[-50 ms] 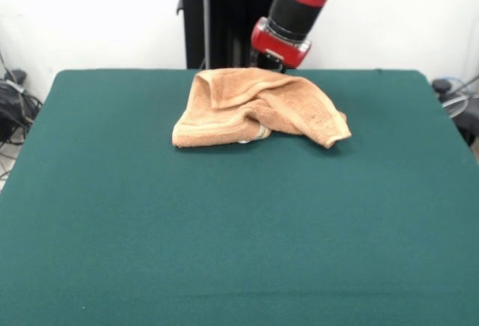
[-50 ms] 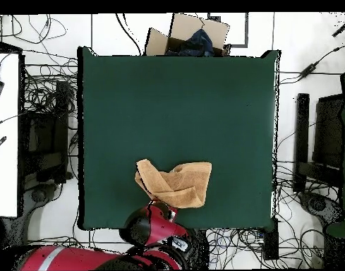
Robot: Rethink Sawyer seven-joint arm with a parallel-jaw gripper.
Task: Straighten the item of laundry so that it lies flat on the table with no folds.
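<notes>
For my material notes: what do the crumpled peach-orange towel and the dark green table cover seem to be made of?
The crumpled peach-orange towel looks like terry cloth: a soft, nubby, matte surface with flatter hemmed borders. The dark green table cover looks like felt or a similar short-napped fabric: even, matte, without gloss or visible weave. What lies beneath it does not show.

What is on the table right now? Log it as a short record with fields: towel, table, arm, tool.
towel: peach-orange towel, crumpled with folded-over layers, not flat
position: on the table's robot-side half, close to that edge
table: green table
arm: red arm leaning in over the towel's robot-side edge
tool: hidden behind the towel and under the arm; open or shut cannot be told
task state: straightening not done
</notes>
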